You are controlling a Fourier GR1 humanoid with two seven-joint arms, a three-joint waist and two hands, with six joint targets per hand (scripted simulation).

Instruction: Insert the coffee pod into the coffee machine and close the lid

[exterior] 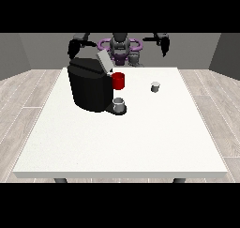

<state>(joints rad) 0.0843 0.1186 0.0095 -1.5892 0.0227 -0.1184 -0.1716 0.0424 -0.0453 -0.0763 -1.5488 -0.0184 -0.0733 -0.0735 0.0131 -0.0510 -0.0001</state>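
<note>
A black coffee machine [89, 88] stands on the left half of the white table [140, 138], with its grey lid [103, 61] tilted up and open. A red part [119, 80] shows at its front, and a grey cup [119, 104] sits on its base below. The small grey-white coffee pod [155, 86] stands alone on the table, to the right of the machine. The hand at the view's left [75, 48] hangs behind the machine's top, holding nothing. The hand at the view's right [164, 46] is raised past the far edge, well behind the pod and apart from it, fingers hanging down.
The robot's torso [120, 48] is behind the table's far edge. Wooden floor surrounds the table. Bare tabletop stretches from the machine and pod to the near edge.
</note>
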